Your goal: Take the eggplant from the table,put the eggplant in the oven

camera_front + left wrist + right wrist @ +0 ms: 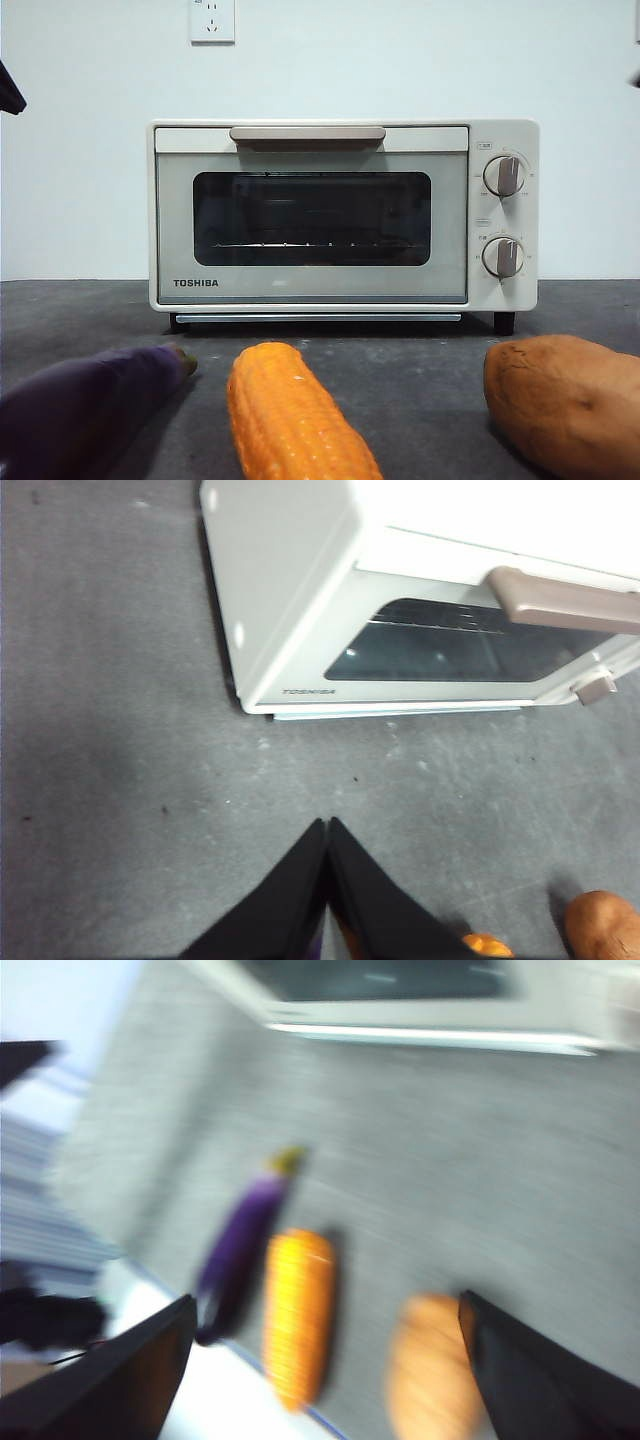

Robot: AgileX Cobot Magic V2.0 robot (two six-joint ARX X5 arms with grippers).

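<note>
The dark purple eggplant (85, 400) lies on the grey table (420, 365) at the front left, its stem end pointing toward the oven (340, 215). The cream oven stands behind it with its glass door closed. In the blurred right wrist view, the eggplant (240, 1250) lies well ahead of my right gripper (327, 1305), which hangs high above the table with its jaws wide open and empty. My left gripper (328, 825) is shut with nothing in it, above the table in front of the oven's (330, 600) left corner.
An orange-yellow corn cob (290, 415) lies right beside the eggplant, and a brown sweet potato (565, 400) sits at the front right. Black arm tips show at the top left corner (8, 92) and top right edge (634, 76). A wall stands behind the oven.
</note>
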